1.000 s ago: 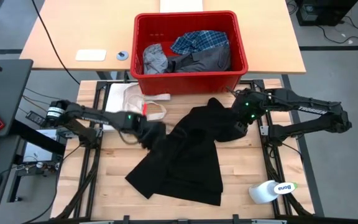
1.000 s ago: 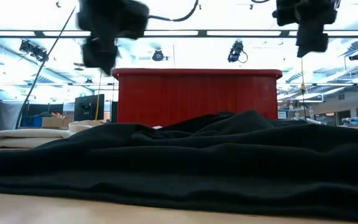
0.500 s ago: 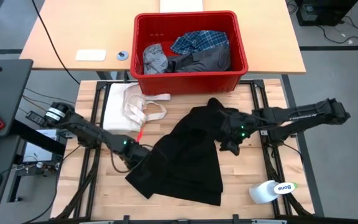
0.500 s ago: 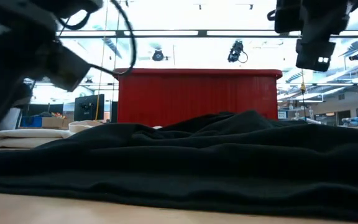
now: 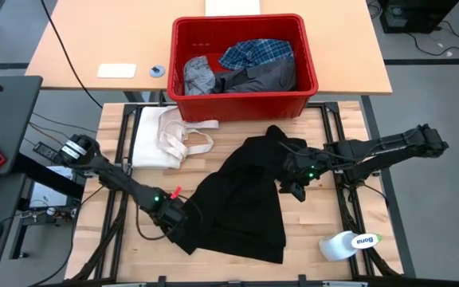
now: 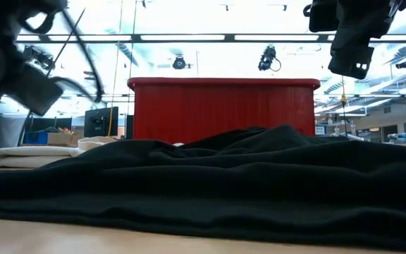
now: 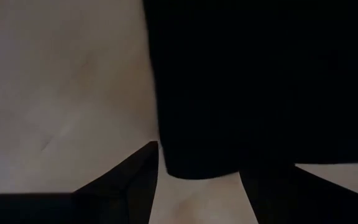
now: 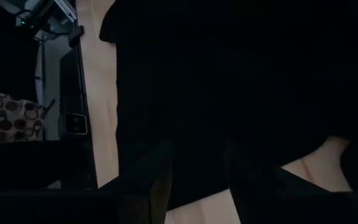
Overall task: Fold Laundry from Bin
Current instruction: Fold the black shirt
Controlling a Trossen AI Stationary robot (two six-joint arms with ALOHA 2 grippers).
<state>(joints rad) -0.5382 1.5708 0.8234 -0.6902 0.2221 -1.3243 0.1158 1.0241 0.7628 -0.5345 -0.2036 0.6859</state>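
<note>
I see the large black garment [image 5: 241, 199] covering the middle of the wooden table [image 5: 309, 239]. Bare wood stays free at the front right, until the white bottle standing upright. The bright red plastic bin [image 5: 243, 64] blocks the far edge. The cream-white cloth with strap loops [image 5: 166, 135] fills the far left corner.

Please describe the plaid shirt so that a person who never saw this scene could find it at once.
Find the bright red rectangular plastic bin on the far side of the table. The blue-and-white plaid shirt lies inside it, toward the back. The garments beside it are plain grey; only this one has a checked pattern.
</note>
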